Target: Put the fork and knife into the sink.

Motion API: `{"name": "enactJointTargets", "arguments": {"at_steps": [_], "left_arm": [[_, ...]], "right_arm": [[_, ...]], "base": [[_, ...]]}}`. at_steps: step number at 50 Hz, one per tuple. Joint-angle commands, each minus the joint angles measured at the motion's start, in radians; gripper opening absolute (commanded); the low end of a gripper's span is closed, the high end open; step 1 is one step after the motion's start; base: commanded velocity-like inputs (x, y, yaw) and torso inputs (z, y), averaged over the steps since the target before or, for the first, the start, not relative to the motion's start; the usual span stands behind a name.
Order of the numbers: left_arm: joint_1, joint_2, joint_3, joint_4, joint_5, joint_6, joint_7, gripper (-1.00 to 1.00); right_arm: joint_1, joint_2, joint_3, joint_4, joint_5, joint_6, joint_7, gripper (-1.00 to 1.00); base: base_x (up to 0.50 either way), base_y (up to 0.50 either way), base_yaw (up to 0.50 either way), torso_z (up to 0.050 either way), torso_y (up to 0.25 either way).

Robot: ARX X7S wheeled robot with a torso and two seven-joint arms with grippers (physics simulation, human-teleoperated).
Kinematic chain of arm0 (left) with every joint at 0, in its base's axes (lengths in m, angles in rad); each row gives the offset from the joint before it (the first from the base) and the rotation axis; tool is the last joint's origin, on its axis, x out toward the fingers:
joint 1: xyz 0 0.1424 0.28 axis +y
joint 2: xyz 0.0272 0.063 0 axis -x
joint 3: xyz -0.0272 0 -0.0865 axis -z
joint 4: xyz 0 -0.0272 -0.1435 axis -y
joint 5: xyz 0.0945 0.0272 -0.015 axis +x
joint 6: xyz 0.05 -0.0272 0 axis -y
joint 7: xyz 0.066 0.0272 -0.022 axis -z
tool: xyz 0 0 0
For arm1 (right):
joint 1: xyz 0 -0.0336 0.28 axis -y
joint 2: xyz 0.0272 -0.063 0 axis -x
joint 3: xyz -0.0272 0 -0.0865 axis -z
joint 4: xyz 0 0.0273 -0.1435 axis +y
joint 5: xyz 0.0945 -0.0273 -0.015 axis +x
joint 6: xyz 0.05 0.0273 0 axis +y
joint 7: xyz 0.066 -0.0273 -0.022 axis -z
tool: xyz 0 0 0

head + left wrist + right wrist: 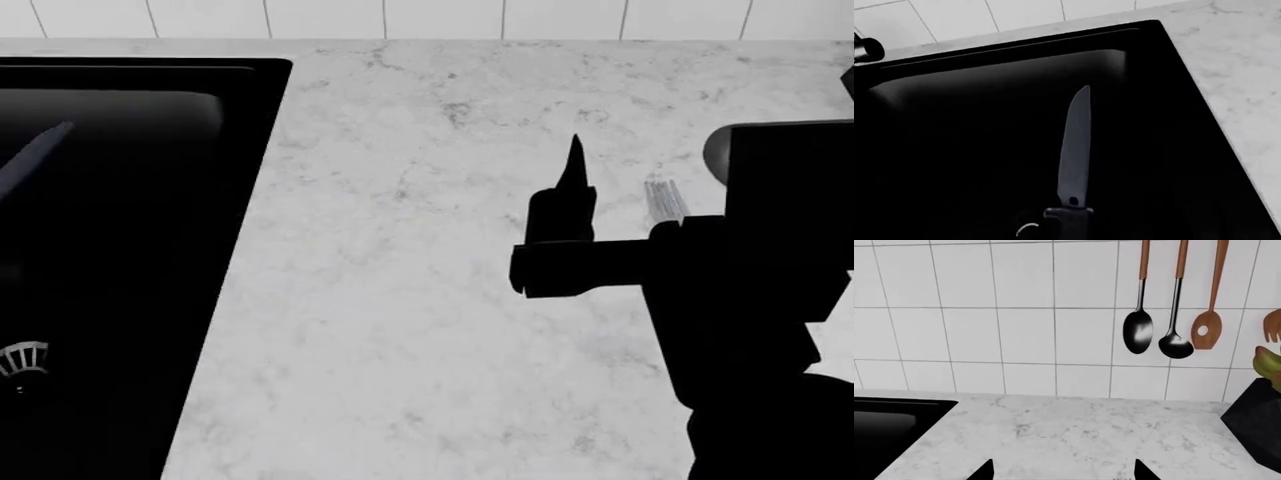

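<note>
The knife (1075,150), grey pointed blade and black handle, juts out from my left gripper (1069,231), which is shut on its handle; the black fingers are lost against the dark basin. It hangs over the black sink (954,100), above the drain strainer (1026,229). In the head view the blade (34,155) shows inside the sink (134,250), far from the strainer (20,360). The pale fork (663,200) lies on the marble counter (400,300). My right gripper (643,152) hovers open over it; its fingertips (984,471) have nothing between them.
Two black ladles (1139,330) and a wooden spatula (1206,329) hang on the white tile wall. A black block (1257,420) with bananas (1269,365) stands at the counter's right. A metal tap part (866,49) sits behind the sink.
</note>
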Motion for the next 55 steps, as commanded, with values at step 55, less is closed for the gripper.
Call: {"name": "enactJointTargets", "arguments": {"at_steps": [55], "left_arm": [[0.154, 0.183, 0.271, -0.737, 0.423, 0.453, 0.445, -1.00]], "right_arm": [[-0.016, 0.003, 0.035, -0.029, 0.030, 0.019, 0.012, 1.00]], "base": [[0.00, 0.00, 0.00, 0.000, 0.000]]}}
